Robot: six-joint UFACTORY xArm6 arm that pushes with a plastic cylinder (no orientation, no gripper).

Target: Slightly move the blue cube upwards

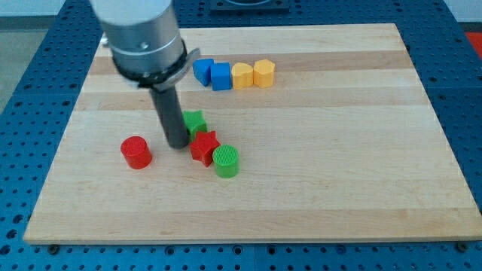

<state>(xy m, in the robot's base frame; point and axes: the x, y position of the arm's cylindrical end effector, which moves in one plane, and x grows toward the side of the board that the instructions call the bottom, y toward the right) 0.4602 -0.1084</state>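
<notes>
The blue cube [221,76] sits near the view's top, in a row with another blue block [202,71] on its left and two yellow blocks [242,76] [264,73] on its right. My tip [178,144] rests on the board well below the cube, just left of a red star block [204,147] and beside a green block [195,122] that the rod partly hides.
A green cylinder [226,161] touches the red star's lower right. A red cylinder [136,152] stands to the left of my tip. The wooden board [339,150] lies on a blue perforated table [30,90].
</notes>
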